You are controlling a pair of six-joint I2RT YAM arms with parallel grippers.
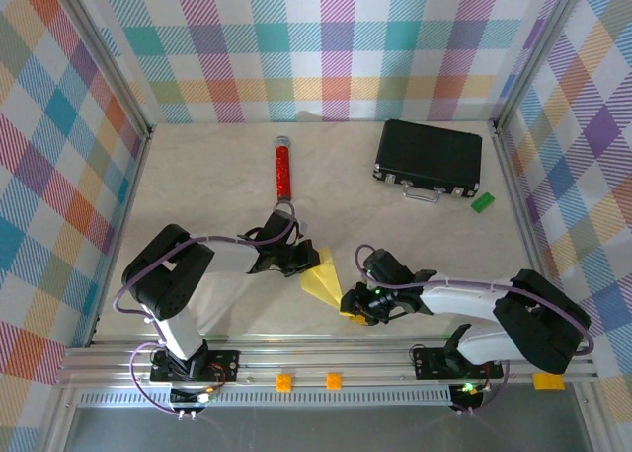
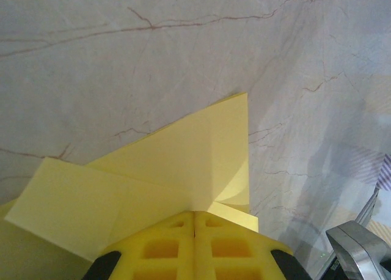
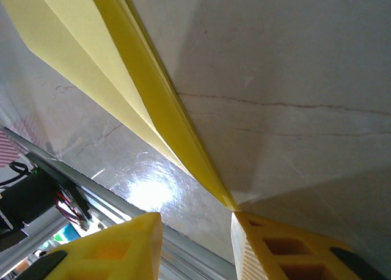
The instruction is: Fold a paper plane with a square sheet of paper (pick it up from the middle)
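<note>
Paper plane (image 1: 327,277): one. Red cylinder (image 1: 283,169): one. Black case (image 1: 430,156): one. Green block (image 1: 483,202): one. Robot arms: two, left arm (image 1: 173,284) and right arm (image 1: 464,302).

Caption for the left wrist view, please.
Left hand, fingers shut, pinches the folded yellow paper above the marbled table.

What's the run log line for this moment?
left gripper: shut on paper plane | right gripper: open, beside its folded edge | paper plane: creased, between both arms
</note>
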